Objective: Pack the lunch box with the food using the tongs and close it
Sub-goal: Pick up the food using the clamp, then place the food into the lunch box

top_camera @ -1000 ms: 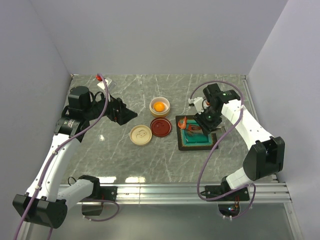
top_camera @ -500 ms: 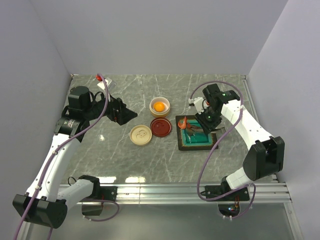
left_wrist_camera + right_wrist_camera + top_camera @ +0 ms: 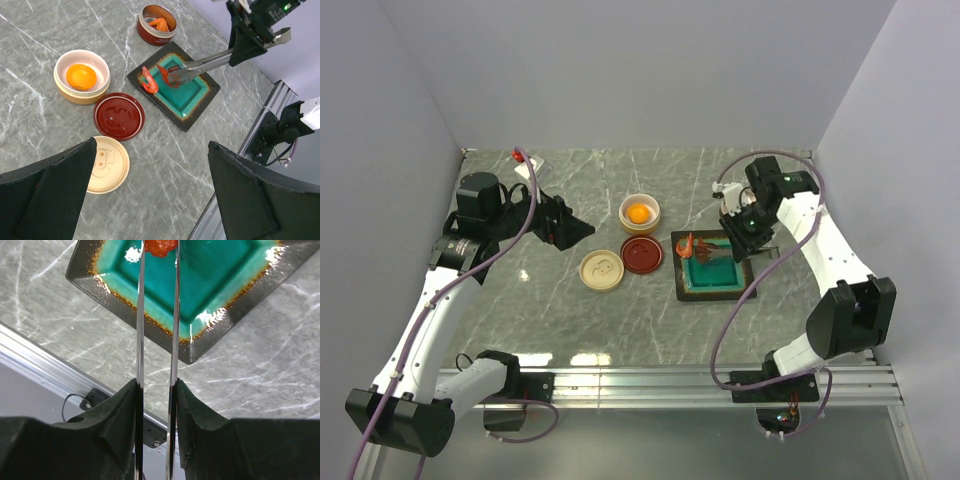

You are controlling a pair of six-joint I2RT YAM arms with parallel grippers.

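Right hand clamped on the tongs. Their tips reach leftward from it and pinch a red shrimp piece over the teal tray's far-left part. Left hand hovers well left over the worktop, fingers wide apart.

**Top view:** fixed, high over the near edge, looking down over the whole table.
**Left wrist view:** raised, oblique, well off from the tray.
**Right wrist view:** close, looking along the tongs onto that tray, which all three views share.
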